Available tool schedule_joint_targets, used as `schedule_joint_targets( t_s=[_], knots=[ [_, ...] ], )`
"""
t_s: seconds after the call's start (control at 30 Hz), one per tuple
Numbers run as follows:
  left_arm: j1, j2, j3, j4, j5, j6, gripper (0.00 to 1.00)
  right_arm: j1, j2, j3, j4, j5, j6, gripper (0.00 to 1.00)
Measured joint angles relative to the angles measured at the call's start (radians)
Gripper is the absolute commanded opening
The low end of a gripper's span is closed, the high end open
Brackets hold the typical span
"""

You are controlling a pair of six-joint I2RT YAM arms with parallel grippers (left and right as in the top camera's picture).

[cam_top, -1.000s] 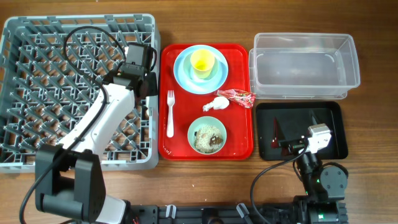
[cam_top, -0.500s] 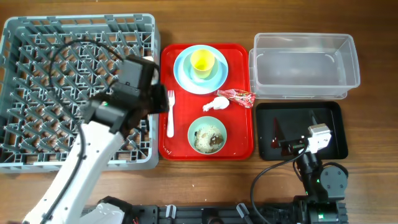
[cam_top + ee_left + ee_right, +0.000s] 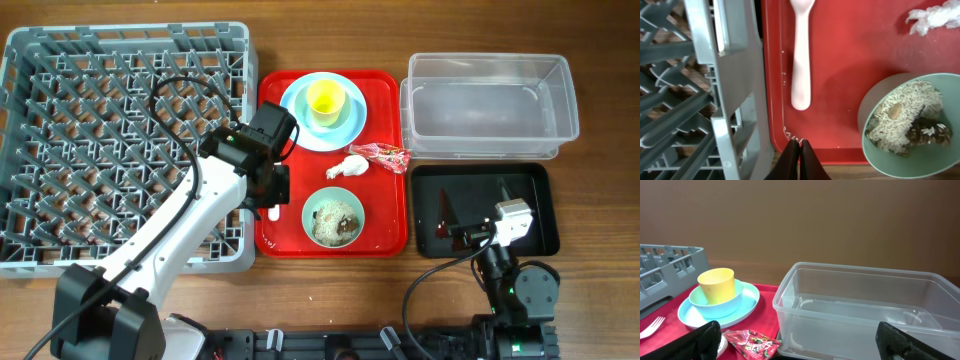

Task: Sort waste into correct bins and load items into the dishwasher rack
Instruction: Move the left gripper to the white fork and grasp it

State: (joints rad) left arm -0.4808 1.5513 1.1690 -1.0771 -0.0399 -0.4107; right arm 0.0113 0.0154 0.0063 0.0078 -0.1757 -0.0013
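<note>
The white fork lies on the red tray's left side. My left gripper is shut and empty, hovering just past the fork's handle end by the tray's front-left corner; from overhead it covers much of the fork. The mint green bowl holds rice-like scraps. A white tissue and red wrapper lie mid-tray. The yellow cup sits in a light blue bowl on the light blue plate. My right gripper is open and empty over the black tray. No spoon shows.
The grey dishwasher rack fills the left side, its right wall close beside the red tray. The clear tub stands at the back right, behind the black tray.
My left arm has swung right from above the rack to the red tray's left side, now over the fork. The right arm has not moved.
</note>
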Motion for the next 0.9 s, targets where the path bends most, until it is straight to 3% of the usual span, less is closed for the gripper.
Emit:
schedule_joint_targets(
  t_s=[0.2,0.43,0.57,0.73,0.9],
  knots=[
    [0.0,0.001,-0.085,-0.006,-0.016,0.0,0.04,0.0,0.0,0.0,0.0,0.0,0.0,1.0],
    [-0.002,0.001,-0.09,-0.119,-0.074,0.0,0.05,0.0,0.0,0.0,0.0,0.0,0.0,1.0],
    [-0.004,0.001,-0.09,-0.124,-0.085,-0.002,0.15,0.0,0.0,0.0,0.0,0.0,0.0,1.0],
    [-0.003,0.001,-0.09,-0.002,-0.072,-0.009,0.32,0.0,0.0,0.0,0.0,0.0,0.0,1.0],
    [-0.003,0.002,-0.077,0.238,-0.051,-0.048,0.33,0.0,0.0,0.0,0.0,0.0,0.0,1.0]
  ],
)
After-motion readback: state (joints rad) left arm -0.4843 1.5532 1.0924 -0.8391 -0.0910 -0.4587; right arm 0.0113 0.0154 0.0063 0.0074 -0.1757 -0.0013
